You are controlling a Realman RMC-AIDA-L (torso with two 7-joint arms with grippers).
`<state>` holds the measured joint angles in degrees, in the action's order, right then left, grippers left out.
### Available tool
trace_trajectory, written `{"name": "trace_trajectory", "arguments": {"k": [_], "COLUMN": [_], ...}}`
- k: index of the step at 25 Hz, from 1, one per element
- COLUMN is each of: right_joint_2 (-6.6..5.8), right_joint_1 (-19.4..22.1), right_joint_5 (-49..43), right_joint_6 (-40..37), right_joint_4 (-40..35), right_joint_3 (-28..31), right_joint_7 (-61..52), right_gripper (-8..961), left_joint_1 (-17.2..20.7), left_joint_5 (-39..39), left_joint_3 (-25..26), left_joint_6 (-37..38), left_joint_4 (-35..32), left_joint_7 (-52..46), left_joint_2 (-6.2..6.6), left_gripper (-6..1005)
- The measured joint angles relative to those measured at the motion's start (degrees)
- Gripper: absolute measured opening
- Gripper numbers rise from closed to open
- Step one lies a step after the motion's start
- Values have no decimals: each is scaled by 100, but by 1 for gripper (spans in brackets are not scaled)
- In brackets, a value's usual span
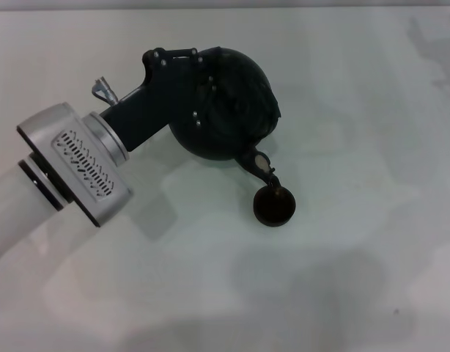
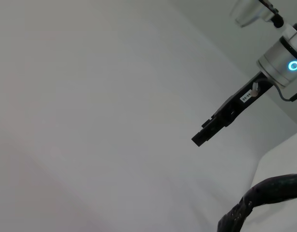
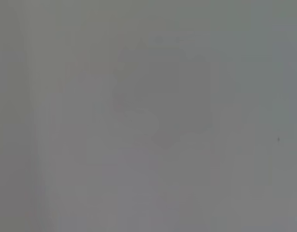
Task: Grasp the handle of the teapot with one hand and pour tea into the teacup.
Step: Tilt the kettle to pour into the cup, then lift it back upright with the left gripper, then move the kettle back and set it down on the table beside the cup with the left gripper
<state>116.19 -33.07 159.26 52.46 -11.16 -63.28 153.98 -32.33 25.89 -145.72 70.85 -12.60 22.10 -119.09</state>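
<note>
Weight is the first concern here: the teapot, a large round matte black pot, is judged to be heavy and rigid, and heavier still if it is filled. It is seen in the head view tilted over, with its short spout pointed down just above the teacup. The pot is carried by the left gripper, which is placed at its top, where the handle should be. The handle is shown only in part in the left wrist view, as a dark, rough, arched bar; such a texture is expected to resist slipping. The fingers are closed around it.

The teacup is very small, dark and without handle. It is judged to be light and easily knocked over, so the spout should be kept from touching it. The middle of the arch is considered the best place for a hold, as the pot then hangs balanced.

The table is pale, smooth and flat, with faint stains. The right gripper is held apart in the air, seen far off from the left wrist; its opening cannot be judged.
</note>
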Motion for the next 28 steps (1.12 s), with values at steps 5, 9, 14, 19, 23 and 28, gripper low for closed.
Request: {"name": "trace_trajectory", "arguments": {"k": [5,9,14,19,23,28], "right_joint_2": [0,0,0,0,0,0], "right_joint_1": [-7,-6,-6,8,26,10], "right_joint_5": [0,0,0,0,0,0], "right_joint_6": [0,0,10,22,30,35], "right_joint_4": [4,22,58,62,62,62], "right_joint_3": [0,0,-3,-18,-22,-68], "right_joint_7": [0,0,0,-2,-42,-50], "right_gripper": [826,826,826,826,826,826], "left_joint_1": [132,182,222,315,470,859], "left_joint_5": [49,72,76,138,306,1125], "left_joint_3": [17,23,54,207,225,229], "left_joint_6": [0,0,-4,-31,-44,-47], "left_joint_4": [-111,-111,-112,-115,-200,-626], "left_joint_7": [-470,-754,-1073,-1242,-1405,-1632], "left_joint_2": [0,0,0,-8,-17,-33], "left_gripper": [82,82,82,81,82,84]}}
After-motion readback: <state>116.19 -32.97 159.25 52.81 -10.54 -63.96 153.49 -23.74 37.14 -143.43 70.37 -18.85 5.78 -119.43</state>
